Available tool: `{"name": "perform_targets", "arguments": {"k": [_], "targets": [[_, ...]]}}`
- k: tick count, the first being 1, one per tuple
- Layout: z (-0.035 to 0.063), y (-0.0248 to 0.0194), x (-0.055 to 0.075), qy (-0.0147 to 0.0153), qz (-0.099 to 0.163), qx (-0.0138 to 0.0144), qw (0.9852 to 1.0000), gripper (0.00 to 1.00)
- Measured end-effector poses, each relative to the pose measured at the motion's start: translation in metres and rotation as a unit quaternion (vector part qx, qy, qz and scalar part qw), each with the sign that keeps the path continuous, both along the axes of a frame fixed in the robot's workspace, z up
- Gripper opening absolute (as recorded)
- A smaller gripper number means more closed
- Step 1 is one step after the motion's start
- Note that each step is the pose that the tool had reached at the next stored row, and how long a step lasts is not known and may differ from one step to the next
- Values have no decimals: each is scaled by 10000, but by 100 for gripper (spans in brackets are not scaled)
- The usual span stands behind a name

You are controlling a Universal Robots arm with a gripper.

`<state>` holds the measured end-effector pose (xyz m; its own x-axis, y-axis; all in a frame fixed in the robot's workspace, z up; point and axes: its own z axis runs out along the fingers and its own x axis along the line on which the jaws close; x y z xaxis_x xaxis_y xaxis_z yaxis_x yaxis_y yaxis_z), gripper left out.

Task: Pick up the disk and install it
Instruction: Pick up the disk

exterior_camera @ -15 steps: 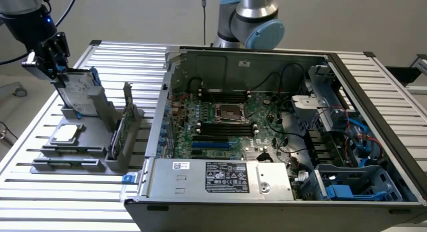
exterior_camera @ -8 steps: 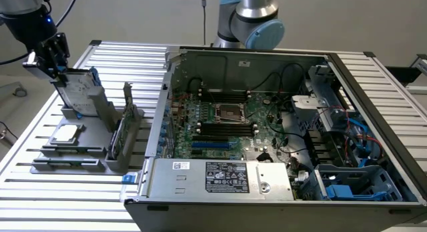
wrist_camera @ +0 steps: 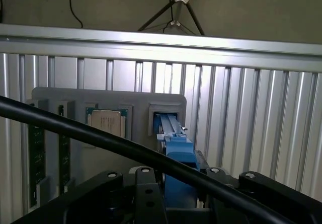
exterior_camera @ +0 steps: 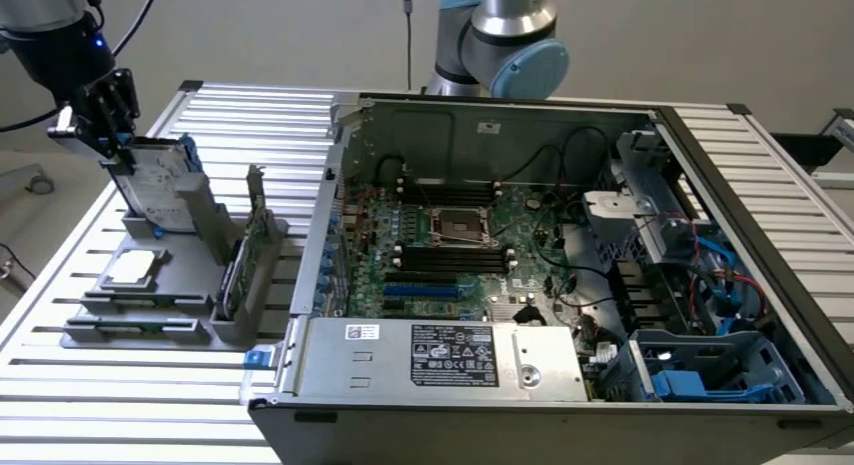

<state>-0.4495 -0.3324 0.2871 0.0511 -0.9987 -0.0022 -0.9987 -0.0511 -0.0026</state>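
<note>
The disk (exterior_camera: 163, 183) stands on edge in a slot of the grey holder (exterior_camera: 200, 247) at the exterior view's left, on the slatted table. It is silver-grey with blue rails. My gripper (exterior_camera: 118, 150) is down over the disk's top edge, straddling it. In the wrist view the disk's blue rail (wrist_camera: 176, 146) runs from the holder's slot straight into my gripper (wrist_camera: 178, 186), between its black parts. A black cable crosses in front and hides part of the grip.
A square processor chip (exterior_camera: 134, 268) lies flat on the same holder (wrist_camera: 55, 103), and memory sticks (wrist_camera: 35, 153) stand in it. The open computer case (exterior_camera: 747, 175) lies to the exterior view's right, with its motherboard (exterior_camera: 454, 250), a long grey box (exterior_camera: 441, 355) and blue drive bays (exterior_camera: 694, 383).
</note>
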Motion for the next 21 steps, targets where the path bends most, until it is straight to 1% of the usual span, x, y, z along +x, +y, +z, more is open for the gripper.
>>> {"name": "perform_targets", "arguments": {"k": [3,4,21], "targets": [[-2,0,0,0,0,1,10000,37],[-1,0,0,0,0,0,10000,33],[-1,-19,0,-1,-11,0,10000,33]]}}
